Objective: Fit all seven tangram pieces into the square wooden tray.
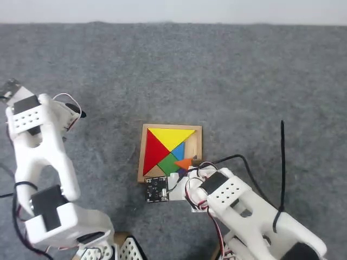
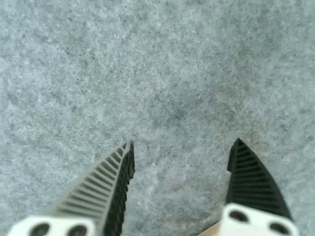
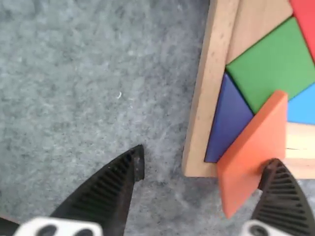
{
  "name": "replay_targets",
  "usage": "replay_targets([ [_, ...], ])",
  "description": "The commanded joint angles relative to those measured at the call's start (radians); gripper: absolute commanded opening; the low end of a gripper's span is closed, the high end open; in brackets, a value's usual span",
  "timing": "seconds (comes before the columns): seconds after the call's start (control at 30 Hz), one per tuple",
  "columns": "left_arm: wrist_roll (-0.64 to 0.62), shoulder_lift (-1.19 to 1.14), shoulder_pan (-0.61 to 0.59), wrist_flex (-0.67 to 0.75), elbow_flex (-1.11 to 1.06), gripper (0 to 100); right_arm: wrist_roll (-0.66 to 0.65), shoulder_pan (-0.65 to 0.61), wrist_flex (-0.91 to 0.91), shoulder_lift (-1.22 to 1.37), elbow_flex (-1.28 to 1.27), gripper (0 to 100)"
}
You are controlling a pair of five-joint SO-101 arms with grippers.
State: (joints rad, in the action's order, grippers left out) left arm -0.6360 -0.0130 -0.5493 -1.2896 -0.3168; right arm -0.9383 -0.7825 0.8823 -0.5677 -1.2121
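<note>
1. Nearest the lens in the high view stood the left arm (image 1: 40,157), well apart from the tray. The left fingers (image 2: 113,182) were spread open over bare grey felt worktop (image 1: 244,70), holding nothing.
2. Mid-worktop lay the square wooden tray (image 1: 199,146). The red triangle (image 1: 154,151), yellow triangle (image 1: 171,136), green square (image 3: 270,64), light blue triangle (image 1: 179,150) and dark blue triangle (image 3: 229,120) sat flat inside it. Bare wood showed in one corner beside the green square, and I saw no seventh piece.
3. At the tray's near edge, the orange parallelogram (image 3: 251,147) was not seated. It lay tilted across the rim, partly over the dark blue triangle, with one corner hanging out above the felt.
4. On the right, the right fingers (image 3: 106,189) were open and gripping nothing. They straddled the tray's corner, one tip over the felt and the other right at the parallelogram's outer edge.
5. Risks, as I judged them:
   - Closing from there would probably pinch the rim along with the parallelogram and drag the tray.
   - A nudge could slide the parallelogram off onto the felt.
   - Pressing down could jam it on the dark blue triangle or lift that triangle.
</note>
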Motion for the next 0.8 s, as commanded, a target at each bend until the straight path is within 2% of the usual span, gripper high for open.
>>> replay_targets([
  [0.0, 0.015, 0.006, 0.006, 0.014, 0.042, 29, -0.012, -0.007, -0.010, 0.021, 0.015, 33.8],
  [0.1, 0.015, 0.006, 0.008, 0.014, 0.042, 29, -0.012, -0.007, -0.010, 0.021, 0.014, 30.7],
  [0.3, 0.015, 0.005, 0.008, 0.014, 0.041, 29, -0.009, -0.007, -0.013, 0.021, 0.012, 9.2],
  [0.4, 0.015, 0.005, 0.008, 0.014, 0.041, 29, -0.009, 0.008, -0.015, 0.021, 0.012, 3.6],
  [0.67, 0.015, 0.005, 0.008, 0.014, 0.041, 29, -0.008, 0.053, -0.021, 0.019, 0.008, 3.6],
  [0.77, 0.015, 0.005, 0.008, 0.014, 0.041, 29, -0.008, 0.053, -0.015, 0.019, 0.008, 9.9],
])
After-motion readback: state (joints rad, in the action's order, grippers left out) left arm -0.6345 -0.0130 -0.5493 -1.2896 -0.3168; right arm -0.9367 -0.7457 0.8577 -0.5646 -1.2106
